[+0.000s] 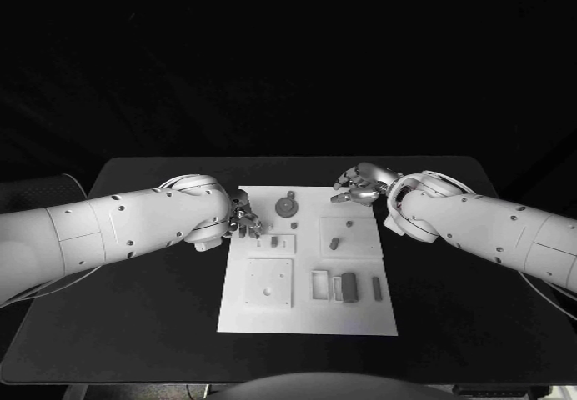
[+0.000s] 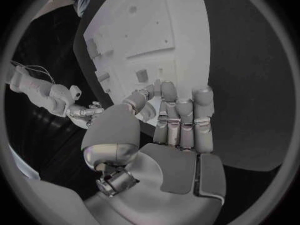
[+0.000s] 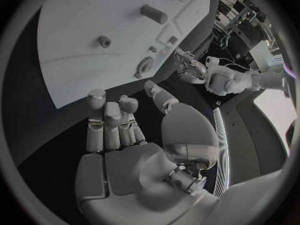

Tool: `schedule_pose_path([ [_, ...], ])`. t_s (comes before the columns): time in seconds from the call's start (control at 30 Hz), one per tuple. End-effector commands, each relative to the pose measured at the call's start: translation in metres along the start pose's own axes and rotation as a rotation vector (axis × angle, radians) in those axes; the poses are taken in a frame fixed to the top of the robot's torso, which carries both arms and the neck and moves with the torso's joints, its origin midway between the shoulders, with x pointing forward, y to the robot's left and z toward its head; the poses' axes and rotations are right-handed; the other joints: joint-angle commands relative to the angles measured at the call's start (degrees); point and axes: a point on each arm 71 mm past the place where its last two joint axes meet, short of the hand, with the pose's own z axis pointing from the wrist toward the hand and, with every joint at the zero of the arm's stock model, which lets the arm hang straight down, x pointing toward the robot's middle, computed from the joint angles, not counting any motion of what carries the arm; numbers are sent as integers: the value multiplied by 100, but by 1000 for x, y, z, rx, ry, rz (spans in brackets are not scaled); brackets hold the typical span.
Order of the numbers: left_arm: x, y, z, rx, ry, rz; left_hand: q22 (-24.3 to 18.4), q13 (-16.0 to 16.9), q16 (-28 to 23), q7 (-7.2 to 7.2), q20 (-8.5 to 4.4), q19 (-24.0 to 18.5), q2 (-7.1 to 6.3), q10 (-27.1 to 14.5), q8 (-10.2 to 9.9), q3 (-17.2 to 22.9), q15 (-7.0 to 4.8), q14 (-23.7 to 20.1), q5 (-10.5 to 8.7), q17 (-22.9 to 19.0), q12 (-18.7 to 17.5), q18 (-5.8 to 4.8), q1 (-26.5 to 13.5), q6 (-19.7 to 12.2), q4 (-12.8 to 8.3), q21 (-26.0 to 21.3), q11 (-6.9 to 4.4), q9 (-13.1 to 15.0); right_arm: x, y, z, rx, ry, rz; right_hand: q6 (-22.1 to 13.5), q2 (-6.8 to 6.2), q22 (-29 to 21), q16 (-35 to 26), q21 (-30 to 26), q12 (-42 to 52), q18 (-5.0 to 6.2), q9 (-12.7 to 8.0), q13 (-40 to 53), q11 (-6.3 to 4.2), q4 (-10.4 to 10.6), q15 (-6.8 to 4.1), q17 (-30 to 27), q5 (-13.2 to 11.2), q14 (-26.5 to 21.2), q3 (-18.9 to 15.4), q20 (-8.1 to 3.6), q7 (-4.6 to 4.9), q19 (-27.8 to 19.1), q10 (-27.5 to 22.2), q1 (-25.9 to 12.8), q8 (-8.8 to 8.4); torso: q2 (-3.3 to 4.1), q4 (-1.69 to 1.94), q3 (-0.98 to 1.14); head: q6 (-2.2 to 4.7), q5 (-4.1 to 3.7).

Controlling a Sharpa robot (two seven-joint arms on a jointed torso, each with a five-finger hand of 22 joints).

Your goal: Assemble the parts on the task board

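Observation:
The white task board (image 1: 307, 310) lies in the middle of the black table. On it are grey parts: a round piece (image 1: 288, 205) near the far edge, a small block (image 1: 275, 242), a short peg (image 1: 334, 244) and a longer block (image 1: 348, 286) beside a recessed frame. My left hand (image 1: 244, 220) hovers at the board's left edge, fingers curled and nearly closed, most likely on something. My right hand (image 1: 357, 188) hangs over the board's far right corner, fingers loosely extended with nothing in them (image 3: 122, 130). The right wrist view shows a cylinder part (image 3: 154, 14) and the round piece (image 3: 145, 65) on the board (image 3: 81, 65).
A raised square plate (image 1: 268, 282) sits on the board's near left. A slim bar (image 1: 376, 288) lies near the board's right edge. Bare black table (image 1: 144, 317) surrounds the board on every side.

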Motion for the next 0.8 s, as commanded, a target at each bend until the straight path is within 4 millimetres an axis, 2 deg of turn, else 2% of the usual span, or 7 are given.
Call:
schedule_pose_path([
  [0.03, 1, -1, 1, 6, 3, 4, 126, 6, 39, -27, -258, 217, 52, 249, 852, 24, -308, 275, 103, 8, 21, 348, -13, -14, -13, 40, -203, 87, 1, 1, 0, -7, 14, -6, -2, 7, 59, 34, -23, 31, 391, -8, -8, 6, 46, -23, -8, 29, -8, -1, -37, 38, 3, -47, -54, 36, 1, 0, -1, -5, -5],
  [0.8, 7, 0, 4, -1, 45, 7, 121, 12, 43, -26, -263, 210, 43, 241, 885, 9, -312, 271, 92, 8, 27, 349, -52, -39, 20, 52, -202, 79, 2, 2, 1, -7, 13, -6, -3, 14, 60, 34, -24, 32, 391, -9, -10, 6, 47, -23, -9, 30, -9, 4, -38, 38, 3, -48, -51, 37, 1, -1, -2, -22, -19],
])
